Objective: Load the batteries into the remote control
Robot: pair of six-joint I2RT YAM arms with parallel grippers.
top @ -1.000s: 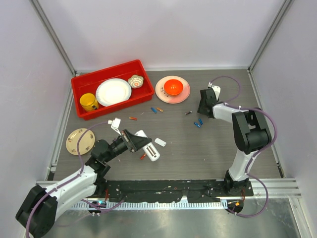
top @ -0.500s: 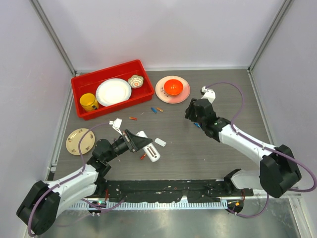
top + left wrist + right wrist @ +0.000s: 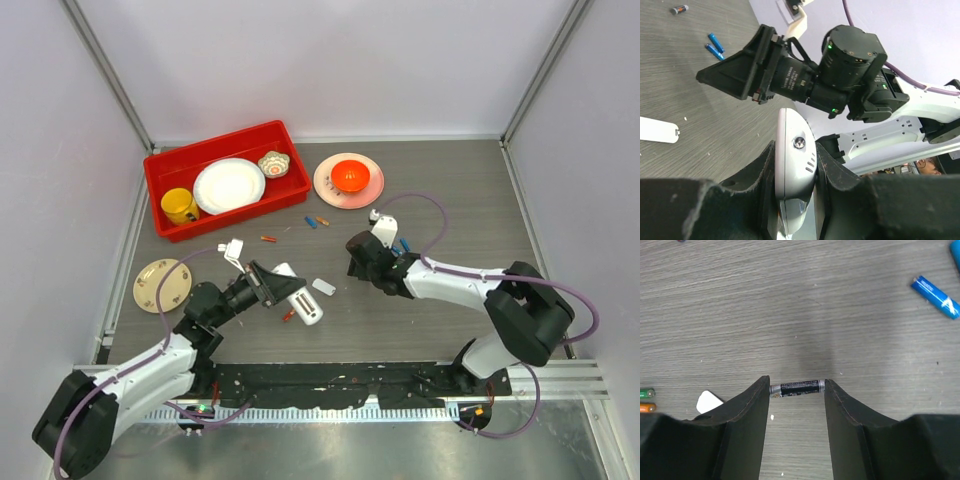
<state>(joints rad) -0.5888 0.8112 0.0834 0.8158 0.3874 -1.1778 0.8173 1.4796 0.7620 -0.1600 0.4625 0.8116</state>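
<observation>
Over mid-table, your right gripper pinches dark battery crosswise, having swung leftward since earlier, left gripper clamps remote control, free end slanting near-right

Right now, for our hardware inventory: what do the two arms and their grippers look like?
The left arm and right arm have white shells, black joints and a purple cable each. The left gripper and right gripper are matte black, with two wedge-shaped fingers.

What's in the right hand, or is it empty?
Not empty: the right hand pinches a black battery by its two ends.
</observation>
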